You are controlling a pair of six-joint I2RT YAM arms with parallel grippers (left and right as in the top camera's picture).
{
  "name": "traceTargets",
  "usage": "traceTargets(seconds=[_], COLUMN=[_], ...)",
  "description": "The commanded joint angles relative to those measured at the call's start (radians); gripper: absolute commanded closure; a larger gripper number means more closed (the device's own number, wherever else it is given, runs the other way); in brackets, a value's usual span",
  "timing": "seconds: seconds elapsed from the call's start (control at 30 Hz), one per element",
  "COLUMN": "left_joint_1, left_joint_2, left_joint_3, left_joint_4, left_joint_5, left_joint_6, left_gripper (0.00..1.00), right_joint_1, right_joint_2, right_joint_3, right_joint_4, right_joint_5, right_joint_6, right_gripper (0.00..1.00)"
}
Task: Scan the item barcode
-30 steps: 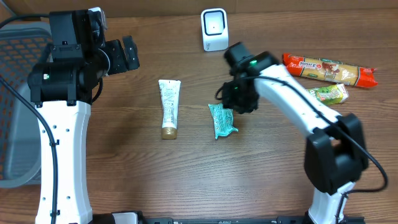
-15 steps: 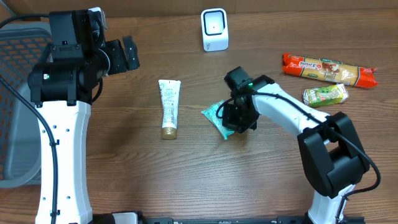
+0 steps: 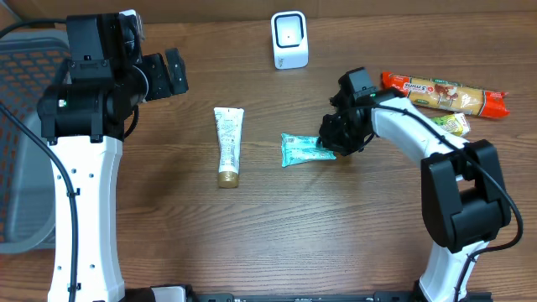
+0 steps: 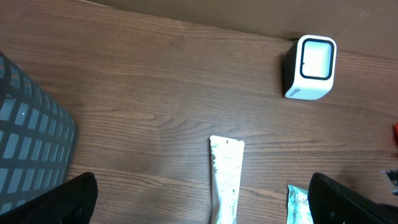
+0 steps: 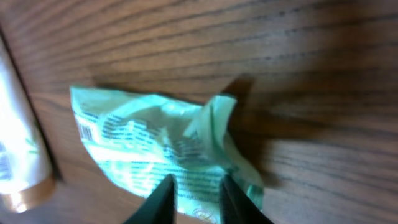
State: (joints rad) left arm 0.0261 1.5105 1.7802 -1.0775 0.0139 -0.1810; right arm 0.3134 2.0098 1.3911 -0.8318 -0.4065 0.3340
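The item, a crumpled green packet (image 3: 300,150), lies flat on the wooden table, printed side up; a small barcode (image 5: 86,132) shows near its left end. My right gripper (image 3: 334,141) hovers low over the packet's right end. Its two dark fingers stand slightly apart, and the packet (image 5: 155,149) shows through the gap in my right gripper (image 5: 196,183). The white scanner (image 3: 289,39) stands upright at the back of the table. My left gripper (image 3: 168,74) is raised at the left and open wide with nothing in it; its fingers fill the bottom corners around my left gripper (image 4: 202,205).
A white tube (image 3: 227,144) lies lengthwise left of the packet. A long red packet (image 3: 445,93) and a small green pack (image 3: 449,124) lie at the right. A grey mesh basket (image 3: 21,151) sits at the left edge.
The green packet has turned from pointing towards the front to lying sideways. My right gripper dipped left onto it, then moved right to its right end. The left arm has not moved.
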Motion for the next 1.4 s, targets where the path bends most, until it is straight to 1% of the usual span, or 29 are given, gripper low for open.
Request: traceTargets(seconds=[0.0, 0.1, 0.13, 0.27, 0.4, 0.5, 0.63, 0.87, 0.97, 1.1, 1.13, 1.17, 1.2, 1.23, 1.27, 1.37], left_joint_1=[0.000, 0.000, 0.000, 0.000, 0.000, 0.000, 0.000, 0.000, 0.000, 0.000, 0.000, 0.000, 0.000, 0.000, 0.000, 0.000], left_joint_2=[0.006, 0.006, 0.006, 0.006, 0.006, 0.006, 0.006, 0.006, 0.006, 0.006, 0.006, 0.006, 0.006, 0.006, 0.006, 0.006], left_joint_3=[0.006, 0.006, 0.006, 0.006, 0.006, 0.006, 0.006, 0.006, 0.006, 0.006, 0.006, 0.006, 0.006, 0.006, 0.006, 0.006], left_joint_4=[0.004, 0.004, 0.004, 0.004, 0.004, 0.004, 0.004, 0.004, 0.004, 0.004, 0.004, 0.004, 0.004, 0.004, 0.003, 0.004], left_joint_5=[-0.006, -0.006, -0.006, -0.006, -0.006, -0.006, -0.006, -0.006, -0.006, -0.006, -0.006, -0.006, -0.006, -0.006, -0.006, -0.006], left_joint_6=[0.002, 0.002, 0.002, 0.002, 0.002, 0.002, 0.002, 0.002, 0.002, 0.002, 0.002, 0.002, 0.002, 0.002, 0.002, 0.002], left_gripper=[0.00, 0.00, 0.00, 0.00, 0.00, 0.00, 0.00, 0.00, 0.00, 0.00, 0.00, 0.00, 0.00, 0.00, 0.00, 0.00], right_joint_1=[-0.015, -0.023, -0.023, -0.021, -0.021, -0.021, -0.021, -0.021, -0.021, -0.021, -0.021, -0.021, -0.021, -0.021, -0.021, -0.021], right_joint_2=[0.010, 0.010, 0.010, 0.014, 0.015, 0.016, 0.016, 0.016, 0.017, 0.041, 0.049, 0.055, 0.056, 0.056, 0.053, 0.052], right_joint_3=[0.094, 0.143, 0.143, 0.105, 0.042, 0.012, -0.013, -0.097, -0.127, -0.131, -0.131, -0.131, -0.131, -0.129, -0.119, -0.068], right_joint_4=[-0.076, -0.135, -0.134, -0.097, -0.017, 0.038, 0.081, 0.205, 0.248, 0.243, 0.232, 0.219, 0.209, 0.197, 0.174, 0.093], right_joint_5=[-0.052, -0.031, -0.019, 0.013, 0.012, 0.012, 0.011, 0.009, 0.001, 0.001, -0.002, -0.014, -0.023, -0.037, -0.045, -0.048], right_joint_6=[-0.241, -0.390, -0.436, -0.668, -0.829, -0.863, -0.893, -0.893, -0.892, -0.881, -0.880, -0.881, -0.881, -0.881, -0.876, -0.778], right_gripper=[0.54, 0.35, 0.33, 0.32, 0.34, 0.34, 0.39, 0.39, 0.41, 0.48, 0.52, 0.62, 0.74, 0.89, 0.96, 0.96])
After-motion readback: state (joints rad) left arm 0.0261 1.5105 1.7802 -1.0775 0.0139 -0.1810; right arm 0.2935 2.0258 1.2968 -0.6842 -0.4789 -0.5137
